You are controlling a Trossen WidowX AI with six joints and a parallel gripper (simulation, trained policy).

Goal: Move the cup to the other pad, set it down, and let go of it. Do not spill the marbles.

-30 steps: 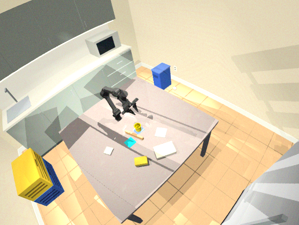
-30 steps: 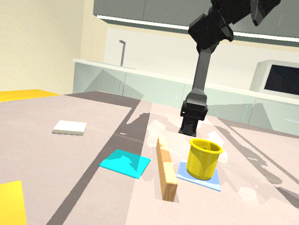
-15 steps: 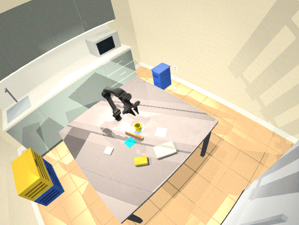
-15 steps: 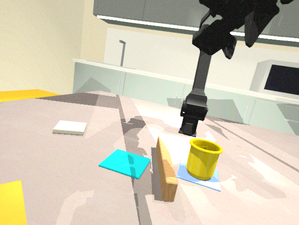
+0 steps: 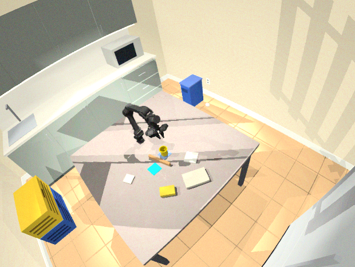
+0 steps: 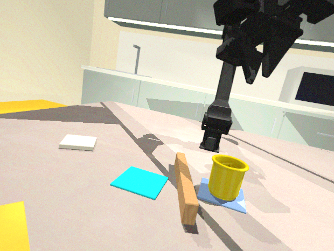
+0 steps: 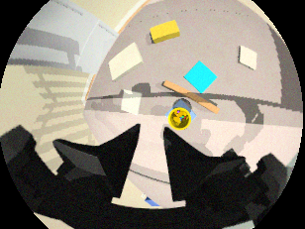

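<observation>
- Well, the gripper (image 5: 162, 138) (image 6: 258, 79) (image 7: 152, 128) hung bare, jaws partly spread!
- Cup (image 5: 163, 151) (image 6: 226, 179) (image 7: 179, 118) stood upright on the blue pad (image 5: 163, 157) (image 6: 203, 190) (image 7: 193, 116), near two o'clock from the fingertips in the wrist view.

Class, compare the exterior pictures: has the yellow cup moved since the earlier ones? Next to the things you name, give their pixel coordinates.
No; the yellow cup (image 5: 163, 151) (image 6: 226, 179) (image 7: 179, 119) stands upright on the blue pad (image 6: 203, 192), beside the wooden bar (image 5: 160, 160) (image 6: 185, 186) (image 7: 190, 96), as before.
</observation>
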